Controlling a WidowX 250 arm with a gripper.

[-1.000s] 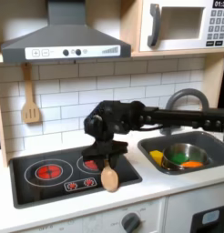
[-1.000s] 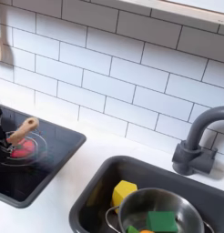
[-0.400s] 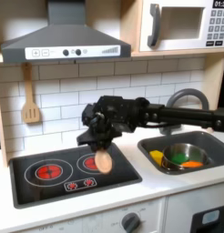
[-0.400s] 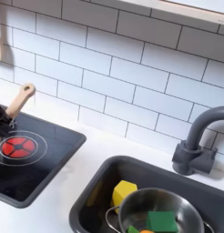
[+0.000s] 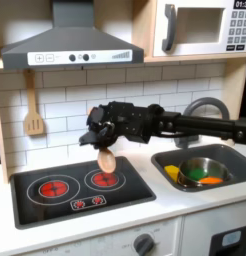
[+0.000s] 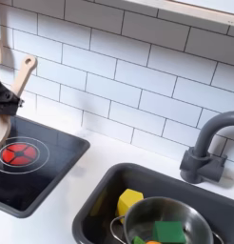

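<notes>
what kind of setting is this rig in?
Looks like a toy play kitchen: a stovetop with printed red burners, a range hood and microwave above, and a sink holding a metal pot.

White subway tiles cover the wall behind the gripper, with a grey range hood above it and a microwave up to its right in the first exterior view. A white counter lies below.
</notes>
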